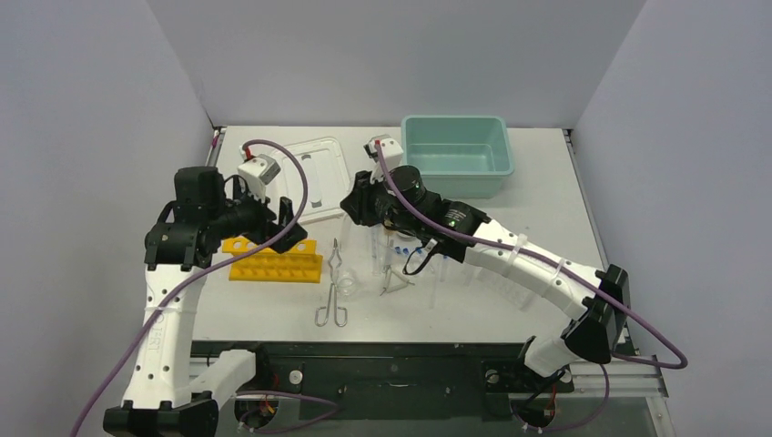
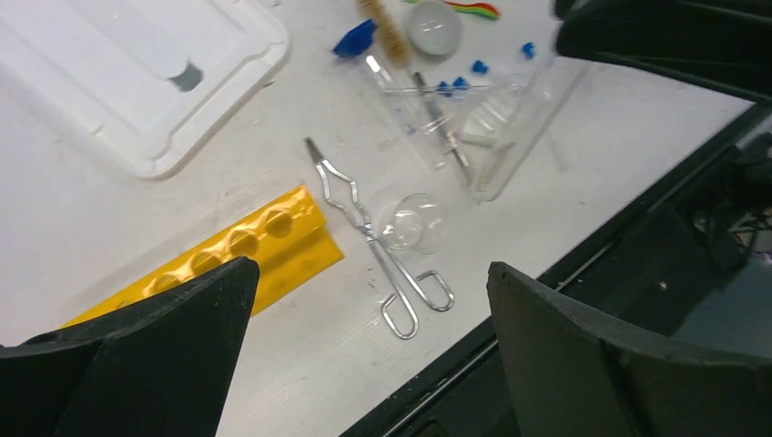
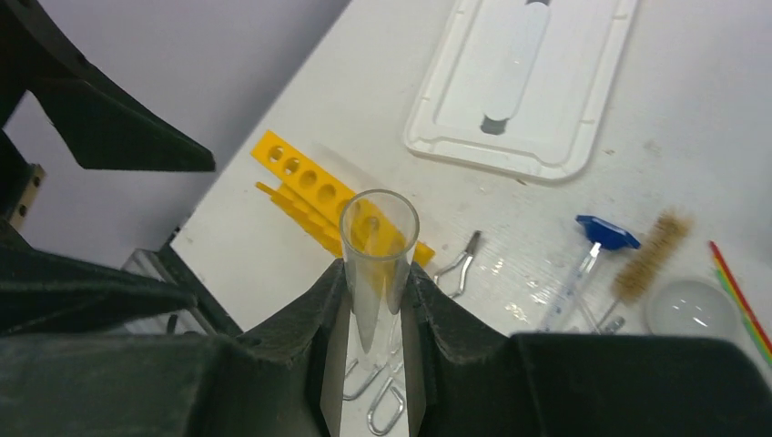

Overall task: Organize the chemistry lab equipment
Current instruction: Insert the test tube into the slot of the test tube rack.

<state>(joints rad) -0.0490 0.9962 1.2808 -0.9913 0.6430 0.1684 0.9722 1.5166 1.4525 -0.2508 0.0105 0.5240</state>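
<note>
Two grippers are showing: the left gripper [image 2: 369, 273] is hanging wide open, empty, above the yellow rack [image 2: 264, 241]; the right gripper [image 3: 378, 282] is clamping a clear glass tube [image 3: 380, 228] below its mouth. The tube is likely light, slick and brittle, wanting gentle mid-barrel pressure.

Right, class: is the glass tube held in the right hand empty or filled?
Empty. The glass tube, clamped in the right hand, is clear throughout: the yellow rack shows through it, no liquid visible.
</note>
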